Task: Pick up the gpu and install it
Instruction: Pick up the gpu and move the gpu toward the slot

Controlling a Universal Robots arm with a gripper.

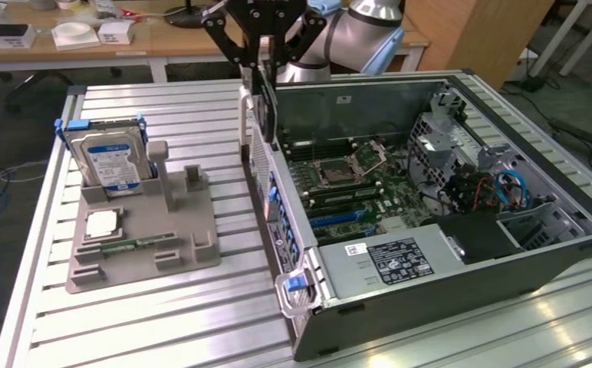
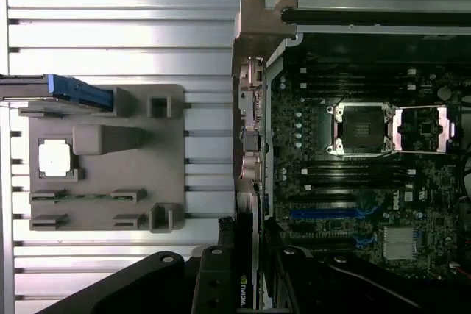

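Note:
My gripper is shut on the gpu, a thin dark card with a silver bracket that hangs upright, edge-on. It is held above the rear wall of the open computer case, at the exterior view's left of the motherboard. In the wrist view the gpu shows as a narrow black edge with a small green logo between my gripper fingers. It lies over the case's rear panel, beside the blue expansion slots.
A grey holder on the slatted table carries an upright hard drive, a processor chip and a green memory stick. Cables and a drive cage fill the case's far end. Desks stand behind.

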